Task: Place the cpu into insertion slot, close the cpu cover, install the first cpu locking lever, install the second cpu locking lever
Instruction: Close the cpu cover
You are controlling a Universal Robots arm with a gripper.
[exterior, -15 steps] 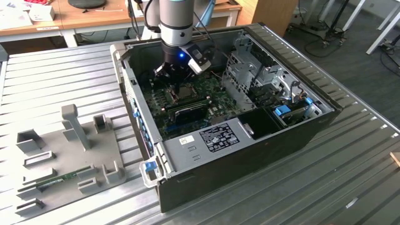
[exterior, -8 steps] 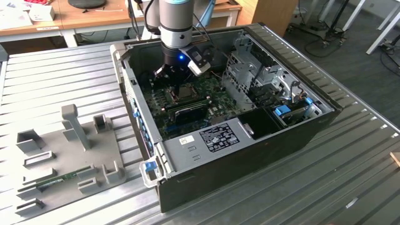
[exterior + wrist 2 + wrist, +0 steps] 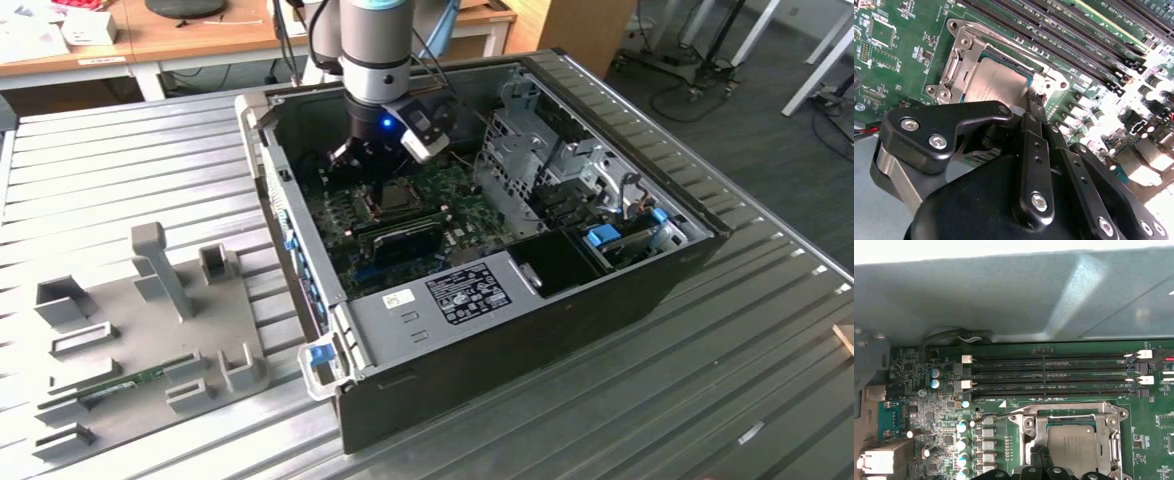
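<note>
as the gripper (image 3: 1036,102) hangs close, cpu (image 3: 999,82) lies seated.

the case (image 3: 534,340) lies open on top, so the way down to the green board (image 3: 457,188) is free from above. its walls ring the board. a tall metal drive cage (image 3: 527,140) lines the board's edge on the exterior view's right, and a black box (image 3: 554,262) fills the corner beside it. the gripper (image 3: 1036,102) hangs over one edge of the socket (image 3: 956,70). long memory slots (image 3: 1064,35) crowd the opposite edge.
</note>
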